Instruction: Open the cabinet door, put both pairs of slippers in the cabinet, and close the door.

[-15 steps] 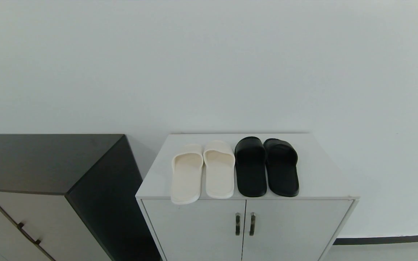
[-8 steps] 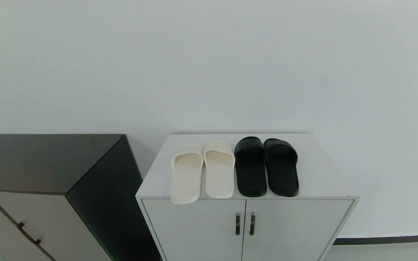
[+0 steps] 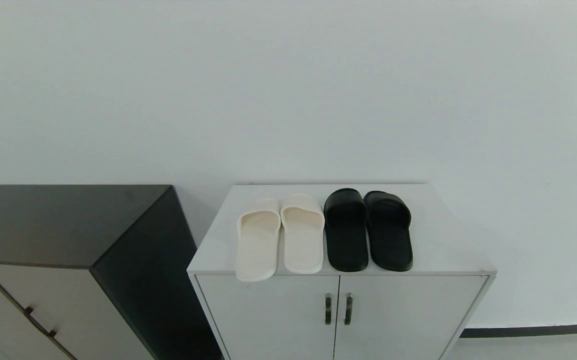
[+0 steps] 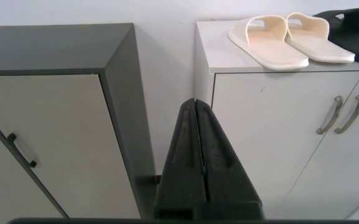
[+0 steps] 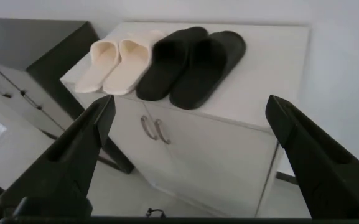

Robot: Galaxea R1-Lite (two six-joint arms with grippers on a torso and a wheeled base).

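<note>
We see our left gripper (image 4: 195, 107) clenched on nothing, pointing toward the dark cabinet (image 3: 68, 225). At three o'clock of that stands the white cabinet (image 3: 443, 240), both doors (image 3: 268, 320) shut. On its top lie the cream slippers (image 3: 278, 235), the black slippers (image 3: 368, 230) touching them at three o'clock. Our right gripper (image 5: 190, 106) hangs released, facing the white cabinet.
</note>
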